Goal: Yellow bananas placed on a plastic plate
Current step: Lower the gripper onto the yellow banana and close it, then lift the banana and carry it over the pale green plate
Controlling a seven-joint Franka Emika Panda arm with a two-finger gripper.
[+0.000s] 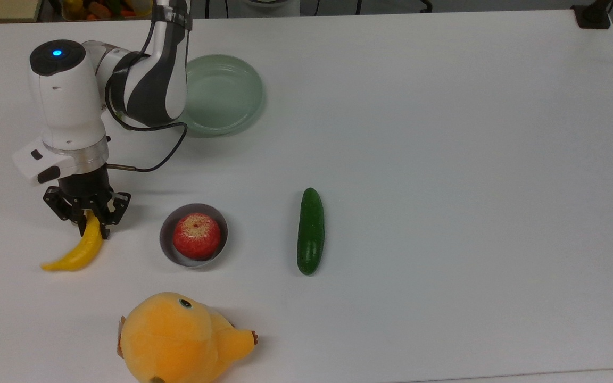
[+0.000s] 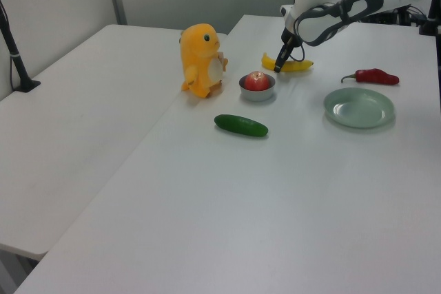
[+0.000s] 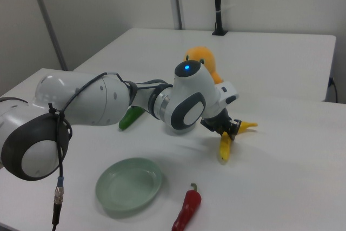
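Jaws clamp banana (image 1: 84, 249); apple bowl (image 1: 193, 235) beside, plate (image 1: 223, 94) apart.

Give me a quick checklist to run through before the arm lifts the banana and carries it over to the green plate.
1. Jaws closed on the banana: ok, the gripper pinches it near its middle in the right view.
2. Grip centred on the banana: ok, it sticks out on both sides of the gripper.
3. Plate empty: ok, nothing lies in it.
4. Bowl with the apple apart from the banana: ok, a gap shows between them.
5. Red chilli clear of the plate: ok, it lies beside it, not touching.
6. Banana off the table: cannot tell.
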